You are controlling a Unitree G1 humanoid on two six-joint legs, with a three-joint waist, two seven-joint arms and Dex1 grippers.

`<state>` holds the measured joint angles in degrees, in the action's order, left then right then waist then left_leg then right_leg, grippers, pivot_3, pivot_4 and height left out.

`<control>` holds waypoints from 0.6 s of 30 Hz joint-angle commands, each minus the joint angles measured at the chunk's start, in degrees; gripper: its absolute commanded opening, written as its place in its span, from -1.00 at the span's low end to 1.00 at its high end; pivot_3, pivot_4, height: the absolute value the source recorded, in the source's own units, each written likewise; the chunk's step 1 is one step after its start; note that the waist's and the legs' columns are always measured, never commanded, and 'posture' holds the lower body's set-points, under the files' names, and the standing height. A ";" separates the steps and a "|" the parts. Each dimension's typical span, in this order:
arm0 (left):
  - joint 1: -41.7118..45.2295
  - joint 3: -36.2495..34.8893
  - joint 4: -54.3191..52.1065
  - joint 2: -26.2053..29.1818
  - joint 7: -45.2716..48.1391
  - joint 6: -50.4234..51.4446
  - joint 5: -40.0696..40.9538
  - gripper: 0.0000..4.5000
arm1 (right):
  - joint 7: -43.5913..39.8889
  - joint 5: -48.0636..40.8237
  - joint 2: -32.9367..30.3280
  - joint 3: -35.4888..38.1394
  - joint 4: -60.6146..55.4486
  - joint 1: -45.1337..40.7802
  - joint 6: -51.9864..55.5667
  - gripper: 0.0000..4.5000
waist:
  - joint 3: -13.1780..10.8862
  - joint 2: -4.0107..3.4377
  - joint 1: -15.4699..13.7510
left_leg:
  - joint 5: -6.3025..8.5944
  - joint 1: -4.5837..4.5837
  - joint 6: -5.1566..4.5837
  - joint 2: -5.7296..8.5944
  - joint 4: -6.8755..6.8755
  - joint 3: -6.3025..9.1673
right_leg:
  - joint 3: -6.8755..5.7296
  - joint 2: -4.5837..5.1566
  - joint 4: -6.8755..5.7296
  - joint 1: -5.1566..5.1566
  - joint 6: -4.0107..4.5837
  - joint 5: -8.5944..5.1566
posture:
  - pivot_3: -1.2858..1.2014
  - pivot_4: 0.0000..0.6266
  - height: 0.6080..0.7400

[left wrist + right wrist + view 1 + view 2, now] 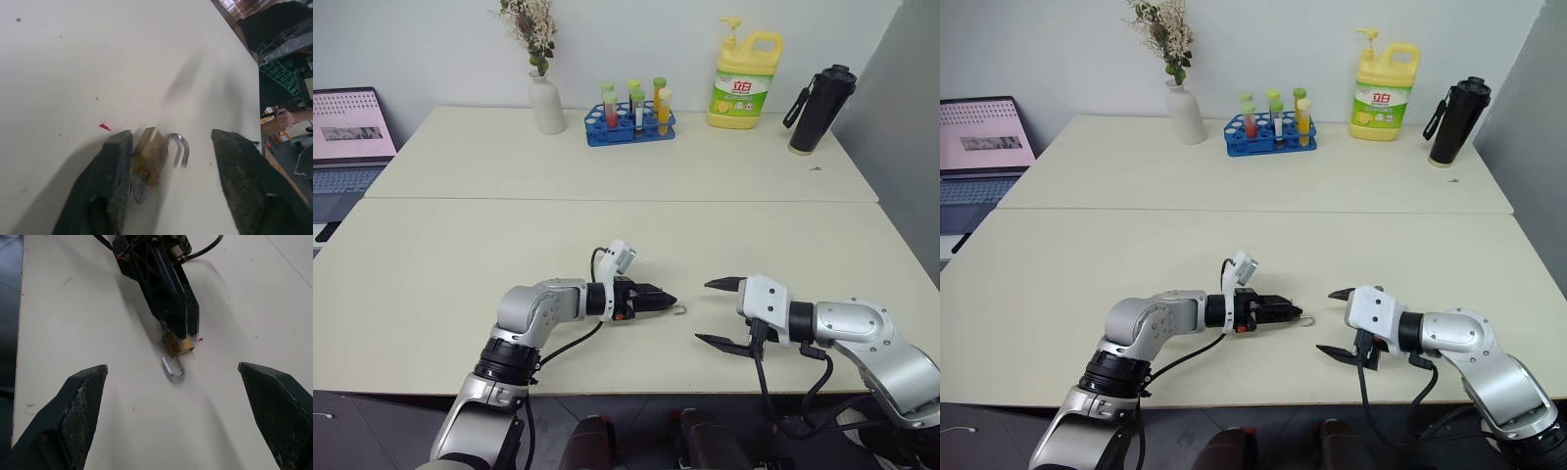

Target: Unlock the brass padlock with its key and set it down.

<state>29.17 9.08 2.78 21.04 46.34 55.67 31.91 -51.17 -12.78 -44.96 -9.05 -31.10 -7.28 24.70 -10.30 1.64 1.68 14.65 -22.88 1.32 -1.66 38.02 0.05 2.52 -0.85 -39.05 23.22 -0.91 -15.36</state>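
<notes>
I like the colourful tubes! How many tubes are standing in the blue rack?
6, I think: test tubes in the blue rack at the table's far side, between the white vase and the yellow bottle. Some overlap, so one may be hidden.

Both end effectors low, tips facing, fingers spread apart.

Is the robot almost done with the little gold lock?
Nearly. The brass padlock looks unlocked: its shackle has swung open, and the key sits in its bottom. The left gripper has its fingers spread, the lock leaning on one finger. The right gripper waits open nearby. Left: backing the gripper away.
</notes>
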 commanded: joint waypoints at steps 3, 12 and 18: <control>1.56 -3.20 -7.30 4.38 -0.89 -10.22 -4.44 0.75 | 0.64 -0.87 -0.38 2.95 -1.81 0.63 0.27 1.00 | 0.00 0.00 -0.06 | 0.00 0.00 0.00 -0.01 -0.02 0.00 | 0.00 0.01 0.00 0.01 0.00 0.00 | 0.03 -0.52 1.00; -6.16 -4.48 -17.44 17.90 8.31 -24.78 -9.41 0.75 | -1.46 -2.96 -1.45 4.68 -1.76 0.76 0.04 1.00 | -0.01 -0.02 0.31 | 0.00 0.02 0.00 -0.03 -0.07 -0.06 | 0.05 0.04 0.05 0.02 0.00 0.00 | 0.03 -0.52 1.00; -11.69 -8.32 -21.63 23.06 9.84 -25.47 -7.10 0.75 | -5.39 -6.25 -3.68 7.41 -0.80 0.83 -1.21 1.00 | -0.03 -0.01 -0.65 | 0.00 0.01 0.00 -0.04 -0.07 -0.02 | -0.08 0.12 0.05 0.01 0.04 -0.02 | 0.03 -0.52 1.00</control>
<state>17.25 3.97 -16.09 43.58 55.98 29.90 22.78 -54.94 -17.22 -47.55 -4.03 -31.14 -6.09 24.80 -10.33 1.63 1.03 14.65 -22.89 1.31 -1.68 37.98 0.02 2.42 -0.73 -39.00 23.23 -0.88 -15.38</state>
